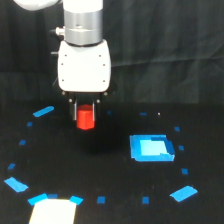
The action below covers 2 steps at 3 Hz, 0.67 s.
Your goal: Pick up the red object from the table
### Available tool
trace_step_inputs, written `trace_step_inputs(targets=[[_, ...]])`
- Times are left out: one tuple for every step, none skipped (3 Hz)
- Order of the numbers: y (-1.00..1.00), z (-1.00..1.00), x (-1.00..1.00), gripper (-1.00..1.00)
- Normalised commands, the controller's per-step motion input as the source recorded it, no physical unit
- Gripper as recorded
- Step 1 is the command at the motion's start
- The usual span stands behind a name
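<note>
One red object (85,117) stands upright, pinched by the end effector (85,116) above the table (115,170).

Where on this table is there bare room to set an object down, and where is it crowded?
Bare table lies between the blue square piece and the pale block at the bottom edge. The strip along the exterior view's right, above that piece, is bare too. It is crowded under the end effector, which holds the red object.

Blue square piece (151,148) well apart rightward
</note>
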Motion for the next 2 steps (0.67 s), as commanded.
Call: trace_step_inputs(targets=[[-0.22,1.0,-0.08,-0.56],[-0.47,1.0,0.32,-1.0]])
